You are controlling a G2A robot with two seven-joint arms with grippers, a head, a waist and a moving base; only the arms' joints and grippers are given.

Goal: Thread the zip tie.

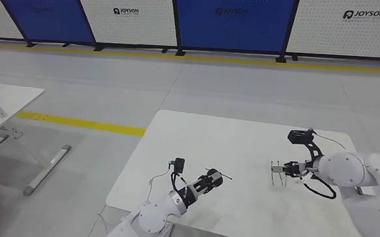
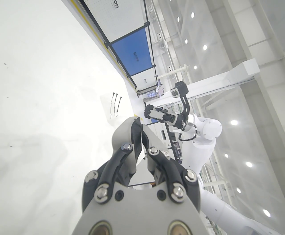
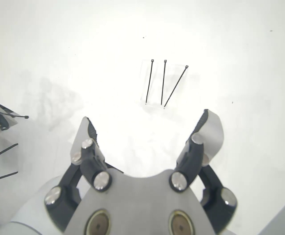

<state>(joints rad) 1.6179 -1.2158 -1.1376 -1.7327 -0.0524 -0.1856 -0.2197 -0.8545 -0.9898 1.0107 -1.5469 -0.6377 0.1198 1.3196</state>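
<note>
1. The left gripper (image 2: 139, 124) hangs over the near-left part of the white table (image 1: 241, 141). Its jaws are pressed together on a thin black zip tie (image 2: 141, 142), which runs as a dark strip between the 2 pads.
2. In the top view, that zip tie (image 1: 224, 175) sticks out past the left gripper (image 1: 214, 179) towards the middle of the table. In the right wrist view its small square head (image 3: 26, 116) shows at the end of the strip, above the tabletop.
3. The right gripper (image 3: 148, 115) is over the right part of the table, and its jaws stand wide apart with nothing between them. The top view shows the right gripper (image 1: 276, 168) pointing towards the left arm, with the 2 grippers well apart.
4. 3 loose zip ties (image 3: 164, 82) lie flat on the table, just beyond the right gripper's fingertips and not touching them.
5. Their heads are at the ends farther from that gripper. 2 of them lie almost parallel. The 3rd slants, so that its tail nearly meets the tail of the middle one.
6. A faint clear rectangular patch (image 3: 144, 66) lies under the 3 ties.
7. From the left wrist, the 3 loose zip ties (image 2: 115, 104) lie on the table between the 2 arms, near the right gripper (image 2: 148, 111) beyond them.
</note>
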